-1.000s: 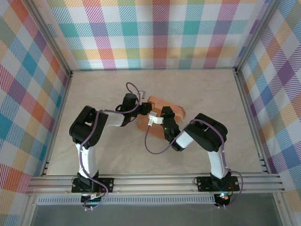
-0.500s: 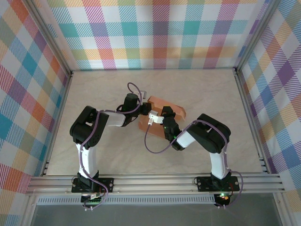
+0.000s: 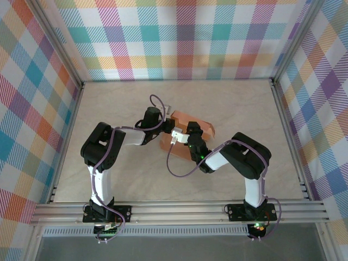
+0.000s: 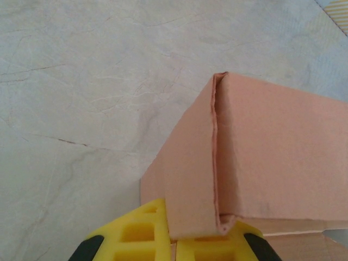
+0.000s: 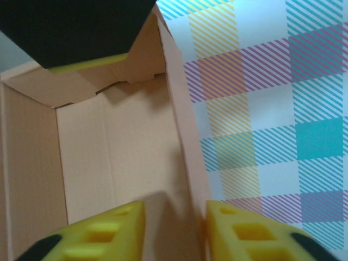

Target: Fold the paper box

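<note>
Mid-frame in the top view, lies between both wrists: paper box, long axis roughly left to right. Pinches one corner edge with left gripper, pressed together; straddles the right-hand wall with right gripper, fingers spread, not clamping.

Paper box, right end off-frame in left wrist view

Plaid walls, marble-look tabletop, alu rails near edge; light prob. even.

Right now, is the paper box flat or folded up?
Folded up: the paper box shows a creased corner with raised walls, and the right wrist view looks into its open interior.
</note>
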Robot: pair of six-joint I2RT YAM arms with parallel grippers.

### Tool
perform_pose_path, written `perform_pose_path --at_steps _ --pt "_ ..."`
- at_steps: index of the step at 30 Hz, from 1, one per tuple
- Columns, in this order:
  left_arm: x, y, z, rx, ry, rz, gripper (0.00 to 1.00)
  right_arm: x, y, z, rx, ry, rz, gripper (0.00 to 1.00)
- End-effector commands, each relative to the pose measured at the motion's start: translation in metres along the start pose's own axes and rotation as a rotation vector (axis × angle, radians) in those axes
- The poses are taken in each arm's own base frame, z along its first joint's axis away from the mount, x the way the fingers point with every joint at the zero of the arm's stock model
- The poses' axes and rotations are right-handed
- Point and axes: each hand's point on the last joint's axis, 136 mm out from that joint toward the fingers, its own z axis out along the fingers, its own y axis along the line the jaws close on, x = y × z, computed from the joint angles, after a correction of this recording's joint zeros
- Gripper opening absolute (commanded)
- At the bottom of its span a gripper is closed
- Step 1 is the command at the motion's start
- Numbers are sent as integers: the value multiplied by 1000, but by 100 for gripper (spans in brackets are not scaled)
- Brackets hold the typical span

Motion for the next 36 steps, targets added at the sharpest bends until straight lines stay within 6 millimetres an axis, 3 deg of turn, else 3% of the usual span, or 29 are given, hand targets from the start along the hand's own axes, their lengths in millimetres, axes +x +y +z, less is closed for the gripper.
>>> perform_pose_path --at_steps 1,4,9,10,12,16,20,24,29,36 --pt "10 -11 -1 9 54 31 3 -8 -3 -9 -33 -37 68 42" --pt "11 -9 -1 1 62 47 2 -8 -10 -18 -68 -38 122 52" --pt "10 -8 -2 -8 60 60 3 -12 -23 -39 -192 -48 264 60" --pt "11 -7 -2 -9 62 65 3 -12 -21 -46 -240 -43 285 66" --pt "11 -8 -3 -8 59 74 3 -15 -33 -57 -285 -52 371 76" --pt "14 -9 -5 4 63 104 2 -19 -73 -74 -328 -51 557 77" --pt "16 -11 -8 13 61 139 3 -11 -118 -76 -391 -46 877 77" --pt "14 -13 -12 20 49 160 5 2 -142 -63 -552 7 1256 77" --pt "21 -25 -15 78 79 204 7 -7 -137 -42 -864 110 1509 84" --pt "33 -35 -12 121 133 246 3 -9 -100 -2 -1182 291 1669 81"
